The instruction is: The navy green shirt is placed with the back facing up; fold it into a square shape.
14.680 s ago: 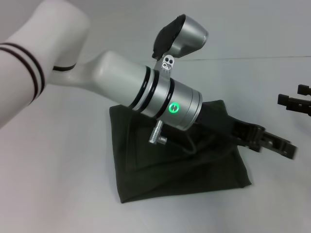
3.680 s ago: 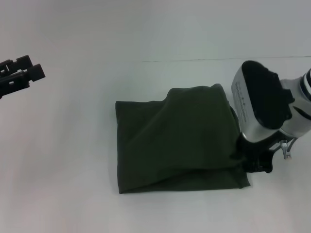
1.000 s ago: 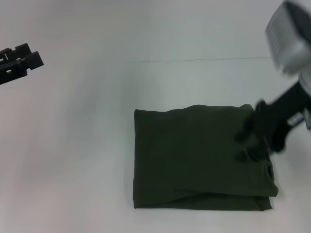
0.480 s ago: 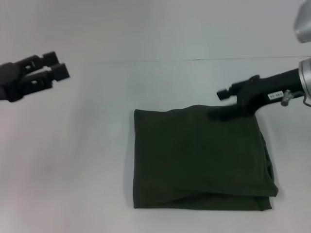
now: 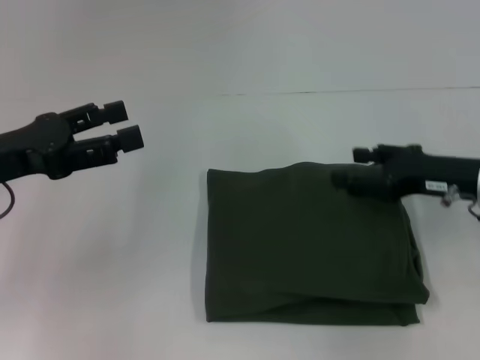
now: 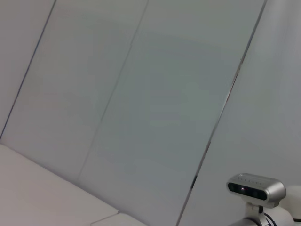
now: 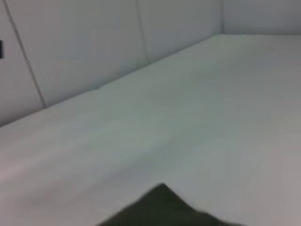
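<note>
The navy green shirt (image 5: 307, 244) lies folded into a rough square on the white table, plain side up, with layered edges along its near side. Its dark corner (image 7: 160, 207) also shows in the right wrist view. My right gripper (image 5: 351, 168) hovers at the shirt's far right corner, pointing left, its fingers apart and holding nothing. My left gripper (image 5: 121, 125) is open in the air left of the shirt, well apart from it, pointing right.
The white table (image 5: 112, 285) stretches around the shirt, with its far edge line (image 5: 300, 93) against a pale wall. The left wrist view shows only wall panels and the robot's right wrist camera (image 6: 256, 186).
The left gripper has moved right, toward the shirt. The right arm has moved and turned a little at the shirt's far right corner. The shirt has stayed put over the last second.
</note>
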